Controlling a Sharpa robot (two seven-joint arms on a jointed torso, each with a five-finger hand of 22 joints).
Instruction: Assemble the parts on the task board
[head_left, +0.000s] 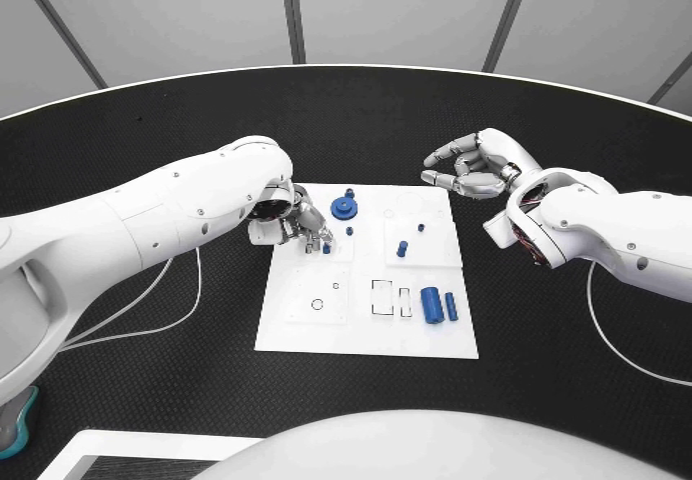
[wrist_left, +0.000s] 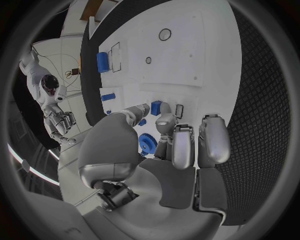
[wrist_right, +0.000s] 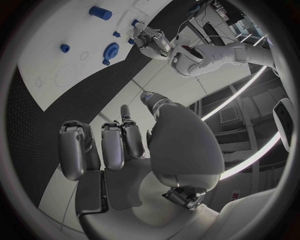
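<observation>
The white task board (head_left: 325, 335) lies mid-table. My left hand (head_left: 289, 224) hovers over its far left part and is opening, empty, just above a small blue part (wrist_left: 156, 107) on the board. A blue gear (head_left: 343, 208) stands right beside that hand, with a small blue peg (head_left: 351, 231) near it. My right hand (head_left: 473, 166) hangs over the black table just past the board's far right corner, fingers curled in and holding nothing. The right wrist view shows the board (wrist_right: 44, 55), the gear (wrist_right: 111, 50) and my left hand (wrist_right: 153, 39).
A short blue cylinder (head_left: 402, 249) stands mid-board. Two longer blue cylinders (head_left: 431, 304), (head_left: 451, 306) lie at the near right beside rectangular slots (head_left: 384, 298). Round holes (head_left: 317, 303) mark the near left panel. White cables (head_left: 173, 310) trail over the table on the left.
</observation>
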